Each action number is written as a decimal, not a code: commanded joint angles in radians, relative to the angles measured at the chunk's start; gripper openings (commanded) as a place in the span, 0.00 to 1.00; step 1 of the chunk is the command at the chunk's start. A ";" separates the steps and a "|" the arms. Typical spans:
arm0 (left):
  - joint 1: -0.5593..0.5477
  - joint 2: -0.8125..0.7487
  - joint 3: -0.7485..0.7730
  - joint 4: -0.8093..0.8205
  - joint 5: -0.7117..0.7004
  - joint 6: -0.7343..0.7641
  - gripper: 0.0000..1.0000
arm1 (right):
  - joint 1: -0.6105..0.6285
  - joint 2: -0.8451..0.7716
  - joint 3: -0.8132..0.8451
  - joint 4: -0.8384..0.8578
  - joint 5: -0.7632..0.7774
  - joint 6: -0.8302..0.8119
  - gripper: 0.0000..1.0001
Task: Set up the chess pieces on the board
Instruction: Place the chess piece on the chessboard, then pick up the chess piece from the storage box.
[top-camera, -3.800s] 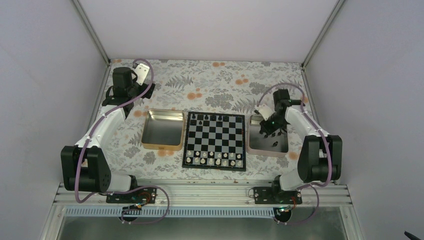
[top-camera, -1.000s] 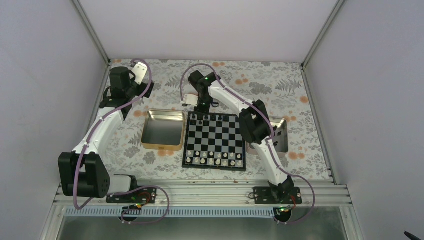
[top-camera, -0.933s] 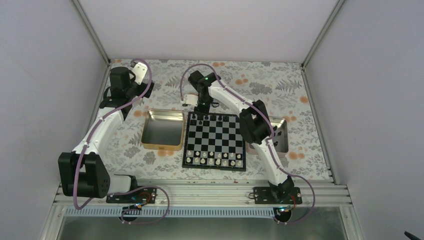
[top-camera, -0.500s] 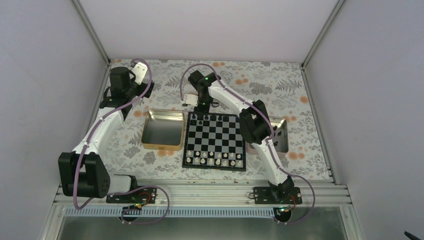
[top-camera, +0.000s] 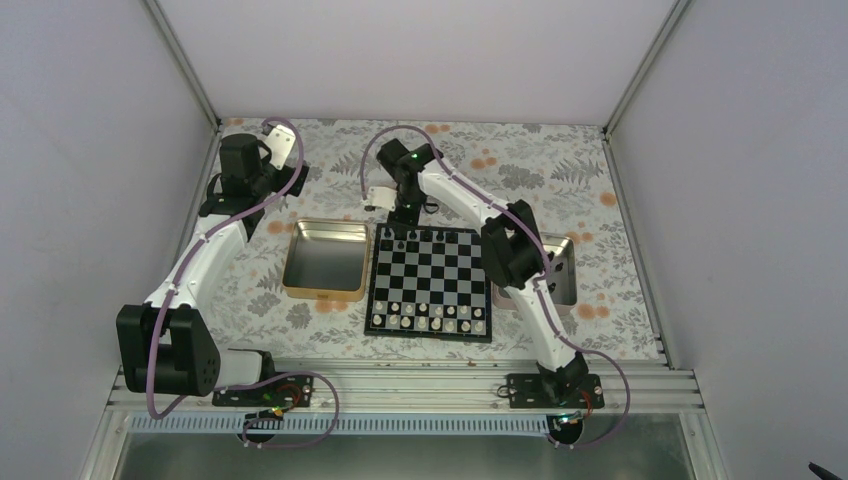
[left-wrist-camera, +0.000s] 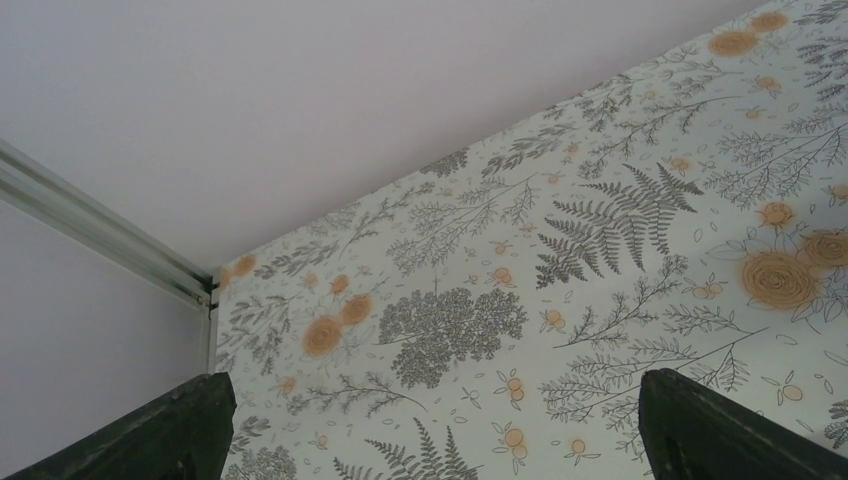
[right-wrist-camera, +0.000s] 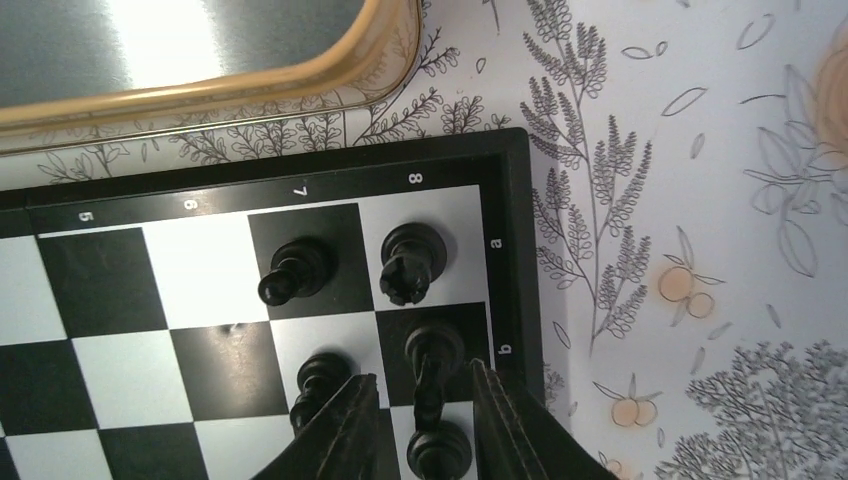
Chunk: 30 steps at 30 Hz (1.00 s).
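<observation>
Floral table cover (top-camera: 450, 160), pale enclosure walls (top-camera: 400, 60). board (top-camera: 428, 280) at table centre, between gold tray (top-camera: 325, 262) and silver tray (top-camera: 563, 282). white chess pieces fill board's two near rows, some black ones stand at board's far left corner. right gripper (right-wrist-camera: 422, 380) straddles one black piece (right-wrist-camera: 432, 352) on edge square, fingers (right-wrist-camera: 345, 440) parted, small gaps both sides, no grip. Likely release step: rise straight up, no sideways drift, neighbours stand just beside fingers. left gripper (left-wrist-camera: 435, 385) wide, holding nothing, at table's far left corner.
</observation>
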 joint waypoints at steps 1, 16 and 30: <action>0.000 -0.002 -0.002 0.002 0.006 0.006 1.00 | -0.012 -0.100 0.016 -0.019 -0.016 0.012 0.27; 0.000 -0.003 0.005 -0.006 0.011 0.015 1.00 | -0.592 -0.679 -0.526 -0.018 -0.008 0.014 0.27; -0.004 0.030 0.023 -0.026 0.057 0.009 1.00 | -0.815 -0.878 -1.075 0.219 -0.019 0.038 0.27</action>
